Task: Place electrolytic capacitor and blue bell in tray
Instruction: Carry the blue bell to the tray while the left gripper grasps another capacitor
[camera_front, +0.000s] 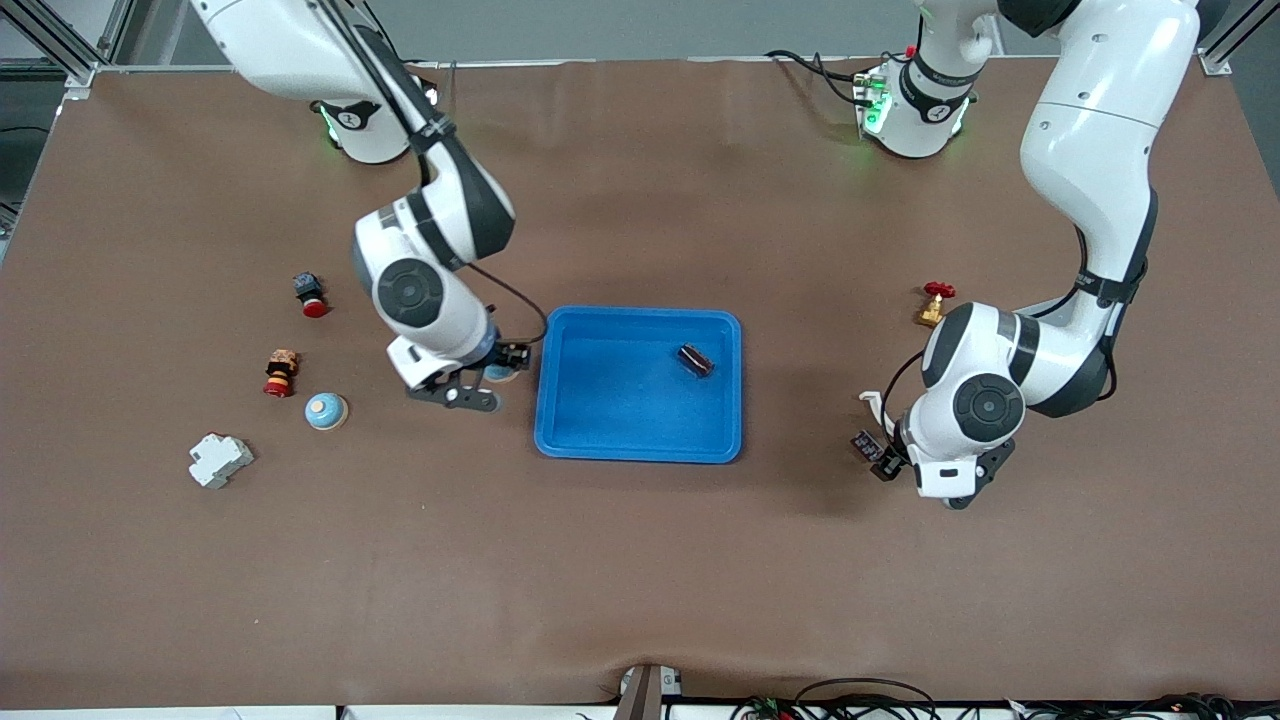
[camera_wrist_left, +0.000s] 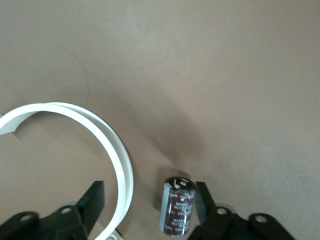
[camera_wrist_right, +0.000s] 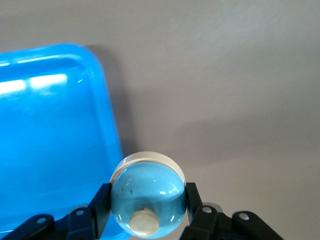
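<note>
So, front view: right gripper (camera_front: 497, 372) hangs over the table just beside the tray (camera_front: 640, 452), at the right arm's end of it. A dark cylinder (camera_front: 695, 360) already lies in the tray. Left gripper (camera_front: 880, 452) sits low, well apart from the tray toward the left arm's end.

Left wrist view: fingers spread wide, and the capacitor (camera_wrist_left: 177, 206) stands between them, close against one finger and not clamped. A white band (camera_wrist_left: 112, 145) curls beside it and could snag as the fingers close.

Right wrist view: fingers clamped on the bell (camera_wrist_right: 147, 195). It isn't over the tray yet, and it's round, so I reckon letting go now would drop it outside the rim.
</note>
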